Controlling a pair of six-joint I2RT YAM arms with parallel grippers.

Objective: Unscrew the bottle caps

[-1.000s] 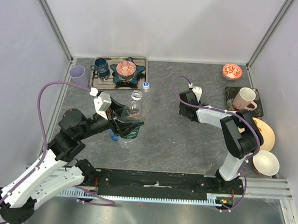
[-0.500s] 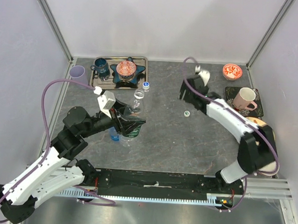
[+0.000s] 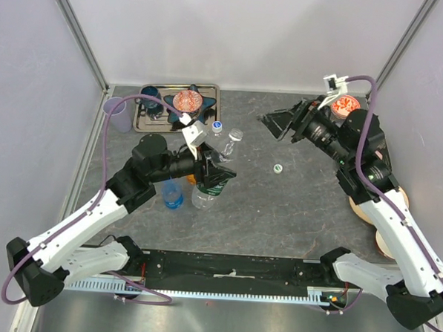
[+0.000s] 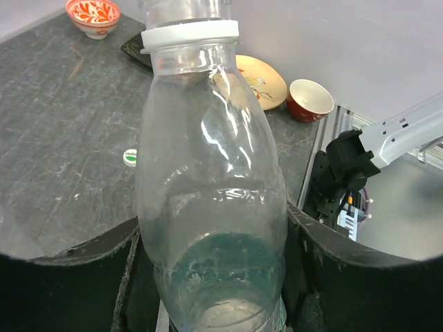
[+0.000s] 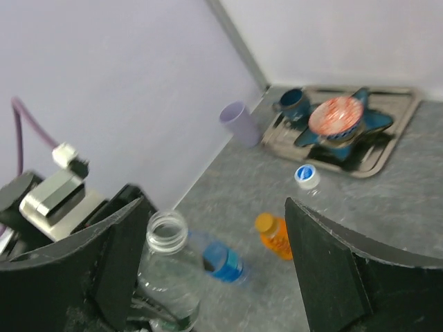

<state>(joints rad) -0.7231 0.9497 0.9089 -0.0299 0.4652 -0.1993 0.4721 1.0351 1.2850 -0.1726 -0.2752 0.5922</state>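
Left gripper (image 3: 212, 179) clamped on the clear bottle (image 3: 220, 160); right gripper (image 3: 275, 126) spread wide, holding nothing.
We see the clear bottle tilted, neck open. The white-green cap (image 3: 278, 167) lies loose on the table (image 3: 294, 207) between the arms, apart from both grippers. The white-blue cap (image 3: 217, 125) sits on a small bottle near the tray (image 3: 210, 98). The orange cap (image 5: 264, 222) and blue cap (image 3: 172, 200) are on their bottles, just beside the left gripper.
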